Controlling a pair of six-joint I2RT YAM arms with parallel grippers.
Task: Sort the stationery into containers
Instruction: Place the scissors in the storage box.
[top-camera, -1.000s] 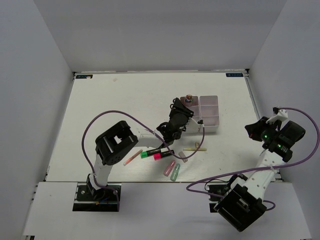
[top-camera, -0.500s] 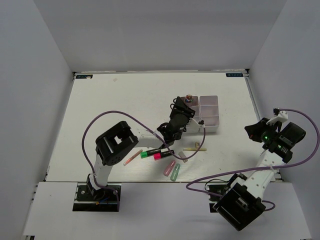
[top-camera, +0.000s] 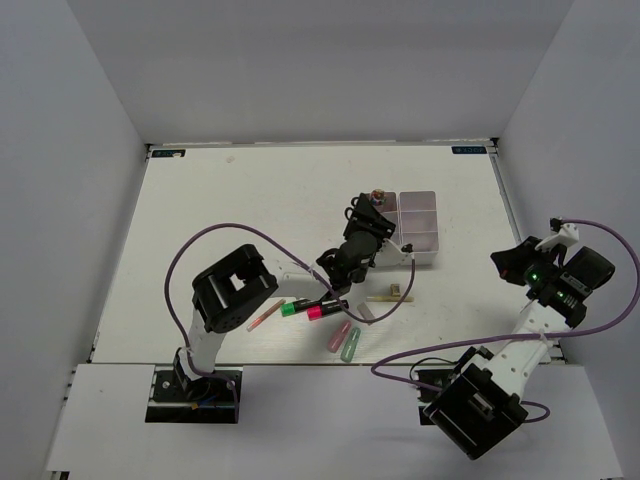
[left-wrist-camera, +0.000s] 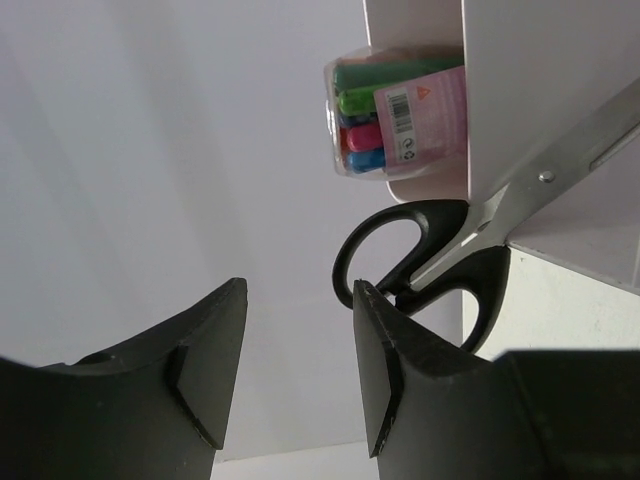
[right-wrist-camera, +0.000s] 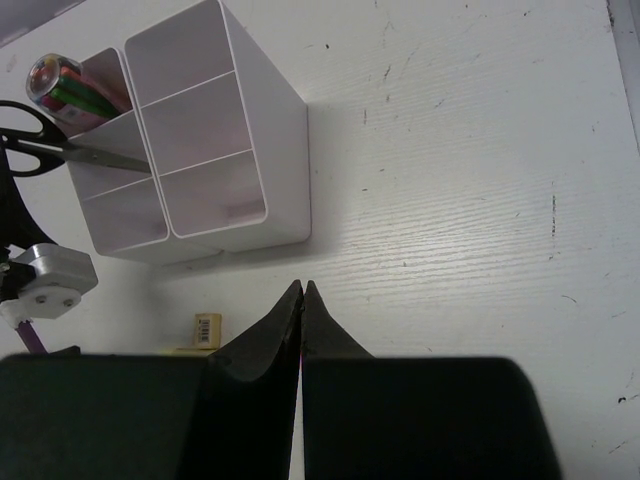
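One pair of black-handled scissors (left-wrist-camera: 430, 255) propped in a compartment of the white containers (right-wrist-camera: 285, 170), handles jutting past the rim, left gripper (left-wrist-camera: 298, 360) parted and empty just beside them, right gripper (right-wrist-camera: 302, 300) clenched shut on nothing, highlighters (top-camera: 318, 312) and capsule erasers (top-camera: 350, 346) scattered on the table (top-camera: 200, 220)

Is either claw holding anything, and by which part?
Nothing. The left claw is open beside the scissors, whose blades sit in the tray; the right claw is shut and empty.

Left end effector (left-wrist-camera: 298, 305) now wider
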